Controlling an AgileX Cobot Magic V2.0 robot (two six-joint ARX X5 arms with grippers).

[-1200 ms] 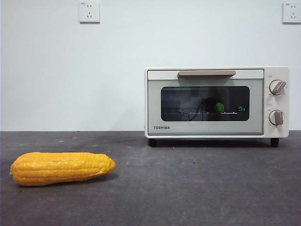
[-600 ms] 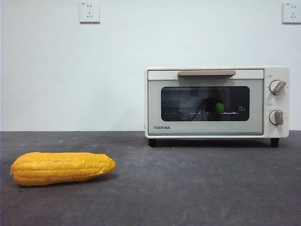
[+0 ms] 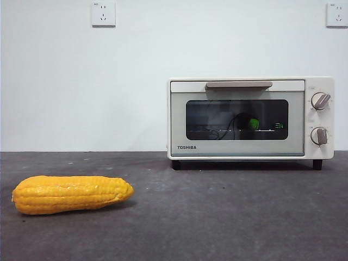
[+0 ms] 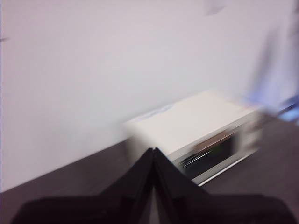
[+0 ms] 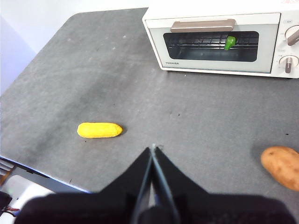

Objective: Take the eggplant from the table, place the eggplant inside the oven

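The oven [image 3: 237,147] stands on the table [image 3: 228,217] at the right with its door closed. Through the dark glass I see the eggplant [image 3: 253,123] lying inside on the rack, its green stem cap bright and its purple body barely visible. The right wrist view looks down on the oven [image 5: 219,65] from high up, and the eggplant [image 5: 229,43] shows behind the window. My right gripper [image 5: 153,148] is shut and empty, far above the table [image 5: 187,116]. The left gripper [image 4: 153,151] is shut too, in a blurred picture facing the oven [image 4: 187,126]. Neither arm appears in the front view.
A yellow corn cob [image 3: 70,194] lies at the table's front left, also visible as the corn cob [image 5: 99,130] from above. A brown potato [image 5: 281,166] rests at the right. The table's near edge runs past the corn.
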